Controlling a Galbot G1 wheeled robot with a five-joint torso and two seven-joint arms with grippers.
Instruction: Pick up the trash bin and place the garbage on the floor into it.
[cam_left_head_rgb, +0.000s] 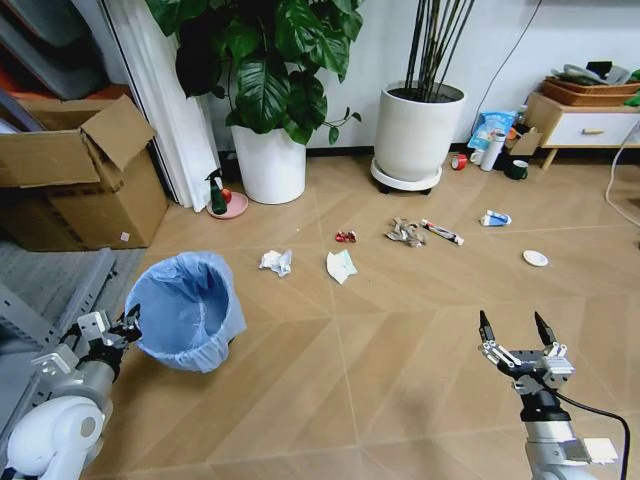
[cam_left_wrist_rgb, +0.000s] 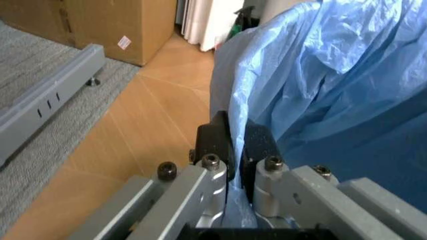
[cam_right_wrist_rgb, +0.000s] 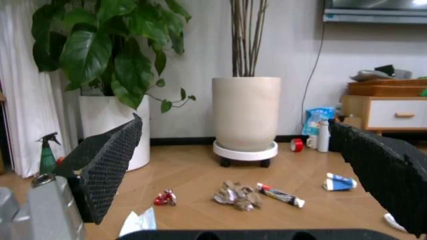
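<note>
Left tool (cam_left_wrist_rgb: 230, 145) pinches trash bin (cam_left_head_rgb: 190, 310) rim; right tool (cam_left_head_rgb: 515, 330) hangs spread, well apart.

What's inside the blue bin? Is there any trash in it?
Looking into the trash bin from the head view, only its crinkly blue bag shows, no litter. The very bottom is hidden by the bag's folds. The left gripper pinches the rim.
</note>
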